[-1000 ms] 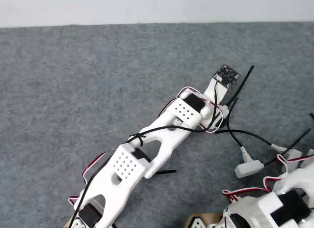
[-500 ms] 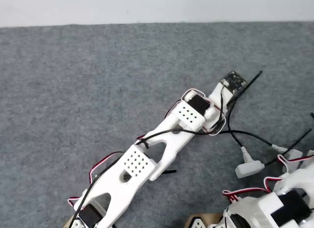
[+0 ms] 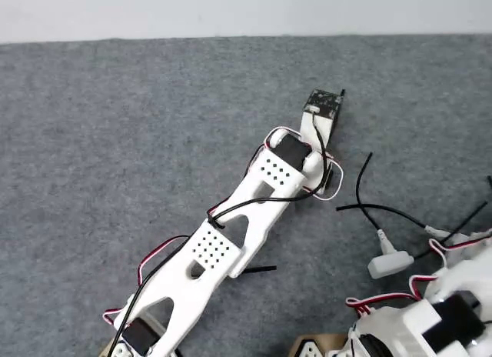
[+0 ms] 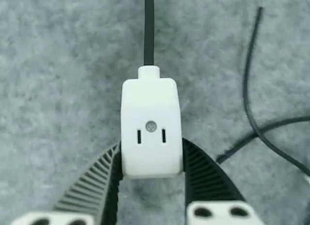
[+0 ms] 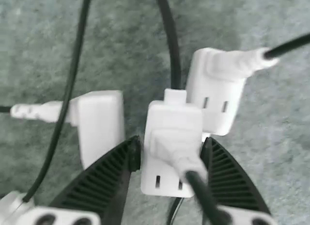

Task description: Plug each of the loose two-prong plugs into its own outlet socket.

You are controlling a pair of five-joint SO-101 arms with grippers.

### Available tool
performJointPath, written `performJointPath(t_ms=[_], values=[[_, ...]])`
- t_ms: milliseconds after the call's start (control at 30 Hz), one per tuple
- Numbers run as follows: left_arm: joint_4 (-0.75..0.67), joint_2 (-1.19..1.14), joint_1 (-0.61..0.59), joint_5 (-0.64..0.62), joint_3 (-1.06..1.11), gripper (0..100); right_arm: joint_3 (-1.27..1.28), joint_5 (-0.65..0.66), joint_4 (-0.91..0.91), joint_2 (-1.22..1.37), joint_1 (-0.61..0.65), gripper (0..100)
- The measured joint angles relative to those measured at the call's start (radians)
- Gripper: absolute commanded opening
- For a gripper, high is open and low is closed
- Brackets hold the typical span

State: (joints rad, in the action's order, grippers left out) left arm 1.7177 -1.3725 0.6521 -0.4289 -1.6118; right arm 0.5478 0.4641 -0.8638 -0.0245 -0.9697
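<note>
Left gripper (image 4: 151,150) clamps an empty outlet socket (image 4: 150,118); right gripper (image 5: 170,143), well apart from it, grips a plugged socket (image 5: 164,179). Next: bring a loose plug (image 5: 99,125).

The right wrist view's nearest plug cord (image 5: 202,190) is blurred.

The white plastic arms (image 3: 204,253) carry perforated panels, black servo motors (image 3: 290,151), red-white and black cables (image 3: 161,251) — and ribbed black jaws.

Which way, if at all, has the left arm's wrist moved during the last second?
Yes. In the high view the left arm's wrist has swung left and toward the table's far edge, away from the white connector, which stayed put.
</note>
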Motion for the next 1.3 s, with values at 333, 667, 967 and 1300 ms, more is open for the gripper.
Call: performJointPath(t_ms=[333, 667, 967, 1300], values=[[0.000, 0.077, -0.005, -0.008, 0.074, 1, -0.118, 0.002, -0.160, 0.000, 0.009, 19.1], [0.000, 0.522, -0.005, -0.068, 0.767, 1, -0.161, 0.000, -0.238, 0.000, 0.021, 19.1], [-0.376, 0.832, -0.063, -0.037, 1.473, 1, -0.229, 0.000, -0.358, 0.000, 0.041, 19.1], [-0.778, 1.217, -0.152, 0.106, 2.131, 1, -0.229, 0.002, -0.459, 0.000, 0.137, 19.1]])
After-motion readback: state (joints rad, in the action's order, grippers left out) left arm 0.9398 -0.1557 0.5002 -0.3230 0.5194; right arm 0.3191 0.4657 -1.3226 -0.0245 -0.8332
